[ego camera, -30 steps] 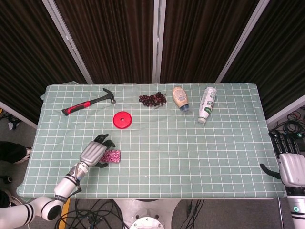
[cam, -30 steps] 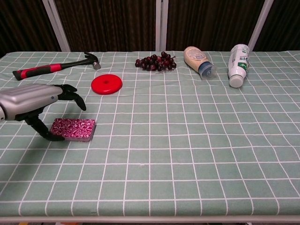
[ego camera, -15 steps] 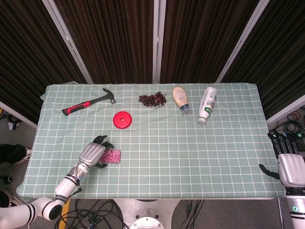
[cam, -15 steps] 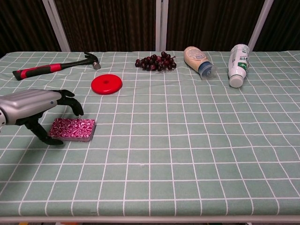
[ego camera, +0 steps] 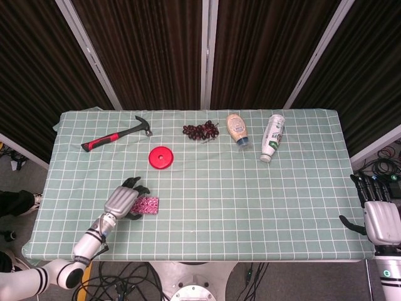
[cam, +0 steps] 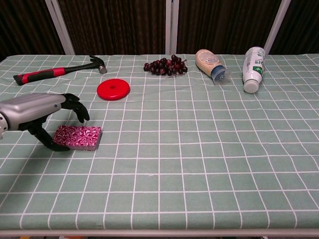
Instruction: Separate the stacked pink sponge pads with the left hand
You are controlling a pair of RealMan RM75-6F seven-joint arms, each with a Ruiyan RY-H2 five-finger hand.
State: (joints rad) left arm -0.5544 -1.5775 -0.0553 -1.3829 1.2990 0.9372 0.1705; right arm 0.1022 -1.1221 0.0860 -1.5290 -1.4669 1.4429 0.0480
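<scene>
We saw the stacked pink patterned sponge pads (cam: pixel 78 137) lying flat on the green checked tablecloth (cam: pixel 199 149) near the table's front left corner, one on the other. The left hand (cam: pixel 37 112) arched over their left end, fingers (cam: pixel 75 105) curled apart above the stack and the thumb low beside its edge, holding nothing. The right hand (ego camera: pixel 378 216) waited off the table's right edge, fingers spread and holding nothing. Further back lay a red-handled hammer (cam: pixel 57 71), a flat red disc (cam: pixel 113 89), dark grapes (cam: pixel 165 66), a beige squeeze bottle (cam: pixel 210 63) and a white bottle (cam: pixel 253 68).
</scene>
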